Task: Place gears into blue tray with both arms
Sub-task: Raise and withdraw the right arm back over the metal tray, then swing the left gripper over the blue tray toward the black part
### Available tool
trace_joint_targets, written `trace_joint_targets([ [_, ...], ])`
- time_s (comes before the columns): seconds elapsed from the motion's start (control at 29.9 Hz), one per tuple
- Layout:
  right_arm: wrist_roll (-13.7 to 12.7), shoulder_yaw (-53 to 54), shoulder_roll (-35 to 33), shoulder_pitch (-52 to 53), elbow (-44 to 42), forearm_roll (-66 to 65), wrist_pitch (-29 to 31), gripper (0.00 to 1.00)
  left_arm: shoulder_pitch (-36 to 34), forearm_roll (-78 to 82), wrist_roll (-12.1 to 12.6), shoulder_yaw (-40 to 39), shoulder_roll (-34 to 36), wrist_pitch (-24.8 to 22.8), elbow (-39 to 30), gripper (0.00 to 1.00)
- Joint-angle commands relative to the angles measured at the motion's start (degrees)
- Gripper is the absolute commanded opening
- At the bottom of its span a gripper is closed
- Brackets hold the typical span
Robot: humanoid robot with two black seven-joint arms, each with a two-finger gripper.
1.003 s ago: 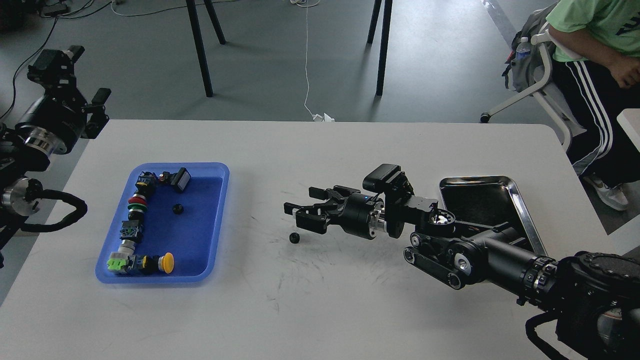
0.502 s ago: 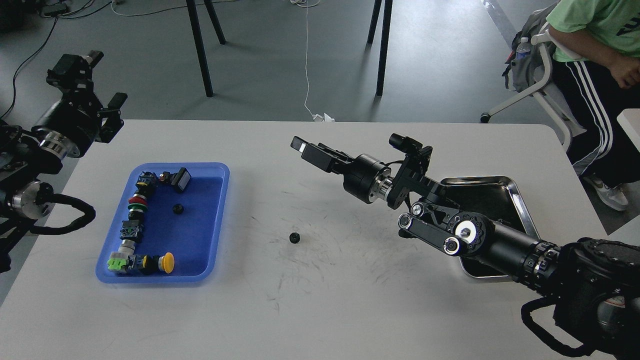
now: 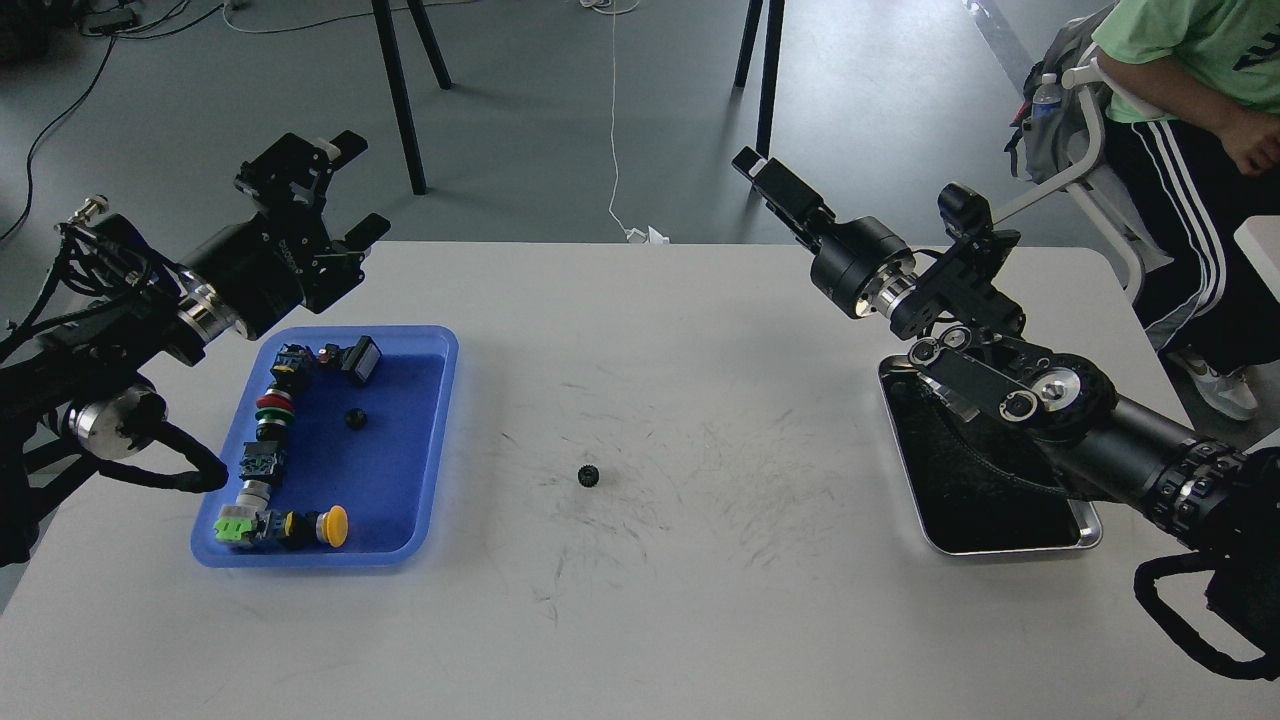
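White table: gear flat (axis upright).

Robotics lab or test room, plain white scuffed worktop, grey floor with loose cables beyond the far edge, black stand legs, seated onlooker on wheeled chair past the far right corner, two black robot arms

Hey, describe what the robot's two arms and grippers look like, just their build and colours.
Both arms are black, built from cylindrical segments with shiny silver wrist rings. The left arm has black corrugated cable looping beside it; its gripper has chunky black fingers. The right arm shows round silver joint caps, a small black module on its wrist, and a slim black gripper with a pale tip.
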Motion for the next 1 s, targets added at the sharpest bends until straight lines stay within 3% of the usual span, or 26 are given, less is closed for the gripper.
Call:
trace_joint_targets([
  [0.0,0.0,1.5,-2.0,0.0,-0.1,2.8,0.1,0.94,-0.6,3.3,0.0,2.6,0.3,0.3,-3.3,0.98],
  [0.43,-1.8,1.5,-6.4,-0.6,-2.6,17.2,1.7,0.94,-1.2,27.5,0.0,4.5,0.5,0.2,-16.6,0.98],
  [0.64,-2.9,1.5,-7.1,-1.7,-2.6,22.9,2.3,0.94,-1.3,41.3,0.0,5.4,-0.9,0.8,-17.4,0.98],
  [0.77,-2.9,1.5,-7.2,-2.2,-2.6,23.0,1.9,0.94,-0.6,44.8,0.0,6.2,-3.4,6.9,-17.1,0.98],
  [0.97,-3.0,2.4,-7.7,-2.1,-2.6,23.3,2.3,0.94,-1.3,54.6,0.0,10.2,-6.4,7.4,-17.0,0.98],
])
